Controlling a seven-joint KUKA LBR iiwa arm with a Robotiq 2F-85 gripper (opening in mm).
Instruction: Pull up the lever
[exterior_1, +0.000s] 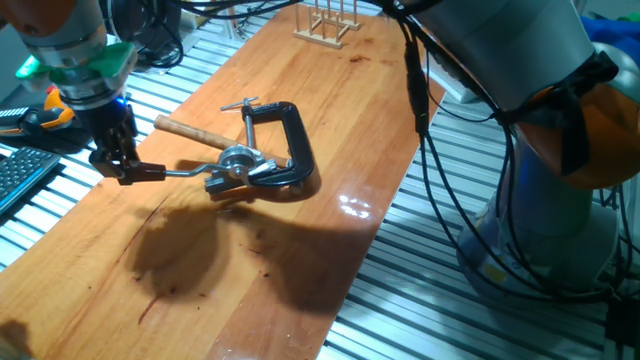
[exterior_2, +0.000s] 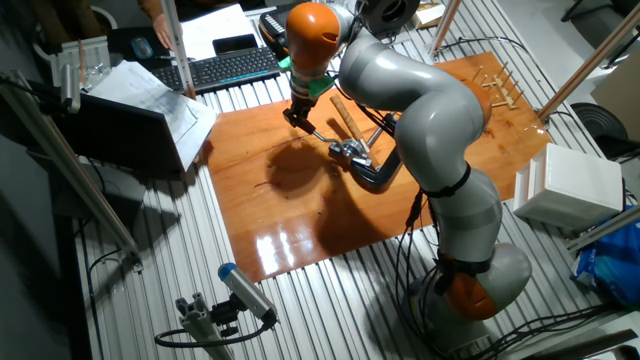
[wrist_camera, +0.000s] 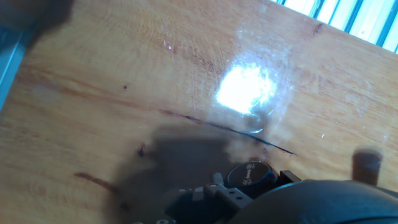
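Observation:
The lever (exterior_1: 185, 174) is a thin silver crank arm running left from a small silver hub (exterior_1: 237, 160) held in a black C-clamp (exterior_1: 290, 140). Its dark knob end (exterior_1: 150, 172) sits between the fingers of my gripper (exterior_1: 128, 168), which is shut on it well above the wooden board. From the other fixed view, the gripper (exterior_2: 298, 118) hangs at the lever's far end and the arm (exterior_2: 322, 135) slants down to the hub (exterior_2: 350, 152). The hand view shows only the board (wrist_camera: 124, 74), a glare patch and blurred dark gripper parts along the bottom; the lever is not clear there.
A pale wooden rod runs past the hub into the clamp's opening. A small wooden peg rack (exterior_1: 325, 25) stands at the board's far end. A keyboard (exterior_2: 225, 68) and papers (exterior_2: 165, 100) lie off the board. The robot's own arm (exterior_2: 420, 110) arches over the clamp.

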